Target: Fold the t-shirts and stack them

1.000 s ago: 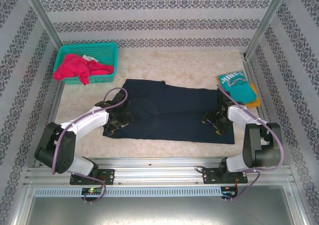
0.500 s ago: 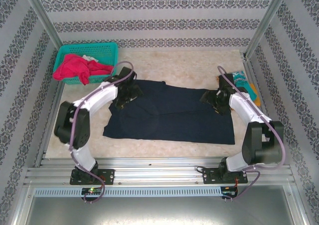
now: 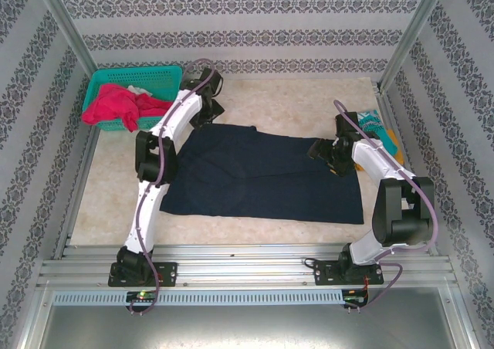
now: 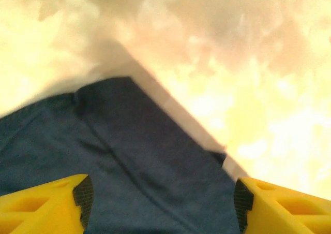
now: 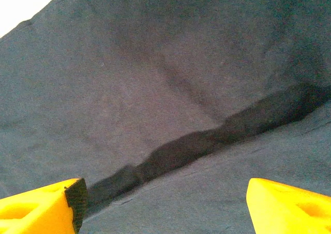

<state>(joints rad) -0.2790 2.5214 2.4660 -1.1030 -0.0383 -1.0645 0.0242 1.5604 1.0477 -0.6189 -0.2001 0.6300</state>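
Two grippers stand over the far edge of the dark navy t-shirt (image 3: pixel 262 175), which lies folded in half on the table (image 3: pixel 293 98) between them. The left gripper (image 4: pixel 160 198) hangs over the shirt's far corner with its fingers spread and nothing between them. The corner lies just below and ahead of its fingertips, with bare table beyond. We take it to be lining up on that corner, since an edge is the easiest place to pinch the cloth. The right gripper (image 5: pixel 165 198) is likewise spread wide and empty. Navy cloth lies under it, and a dark fold or seam runs across just ahead of its fingers; the wrist view is too close for us to say which. Just off this gripper's outer side the teal t-shirt (image 3: pixel 370 121) sits on the orange one (image 3: pixel 392 143), which we read as the stack. Off the left gripper's outer side the pink-red t-shirt (image 3: pixel 116 106) waits in the mesh basket (image 3: pixel 135 72). We judge that the fold of the navy shirt has already begun.
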